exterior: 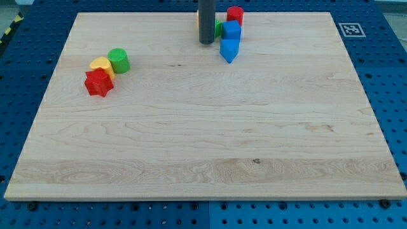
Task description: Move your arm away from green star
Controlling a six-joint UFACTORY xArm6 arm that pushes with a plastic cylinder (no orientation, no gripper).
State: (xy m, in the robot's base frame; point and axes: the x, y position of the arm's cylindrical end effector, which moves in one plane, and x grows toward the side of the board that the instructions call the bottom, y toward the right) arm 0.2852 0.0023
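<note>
Your tip (pixel 206 42) is a bare rod w/ no jaws, holding nothing, set down near the table's top edge, approx. mid-width. The green star (pixel 218 28) lies just beside the tip, toward the view's right and top, mostly hidden behind the rod and the blue blocks (pixel 230 39). Contact: cannot tell. Judgement: retreat toward the bottom-left corner.

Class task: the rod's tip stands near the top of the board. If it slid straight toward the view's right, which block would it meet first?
Probably the green block, partly hidden beside my tip, with the blue cube just beyond it. Depth is unclear, so the tip could pass just below it and strike the lower blue block.
</note>
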